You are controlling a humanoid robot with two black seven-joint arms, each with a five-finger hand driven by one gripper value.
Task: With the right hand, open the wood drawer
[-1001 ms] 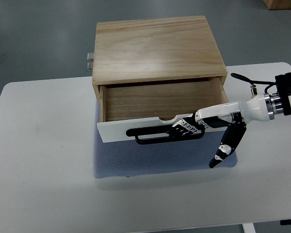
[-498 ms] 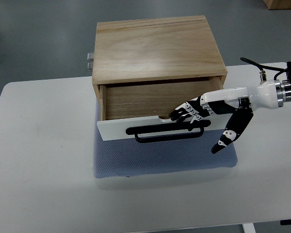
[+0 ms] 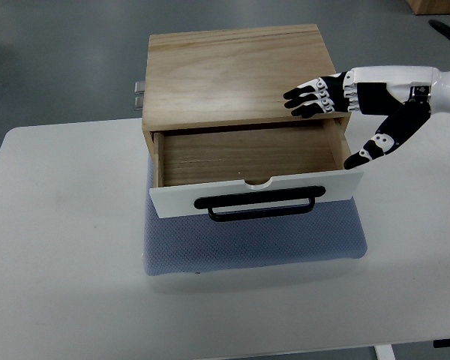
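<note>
Top view: wood drawer [image 3: 249, 196] pulled out of box [image 3: 244, 71] on tabletop [image 3: 67, 247]. Rigid, probably light; grab black handle [image 3: 256, 204] on drawer front. Right robot hand [image 3: 337, 94] over box, fingers spread, empty.

Light tan wood drawer [image 3: 247, 154] cabinet with white front panel [image 3: 181, 199] and black handle [image 3: 256, 206]; grey-blue dotted mat [image 3: 255, 244]; white table [image 3: 67, 255]; white-and-black right hand [image 3: 352, 90].

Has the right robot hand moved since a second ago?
Yes. The right robot hand left the black handle and went up and away, now over the wooden box top's right edge, fingers open.
</note>
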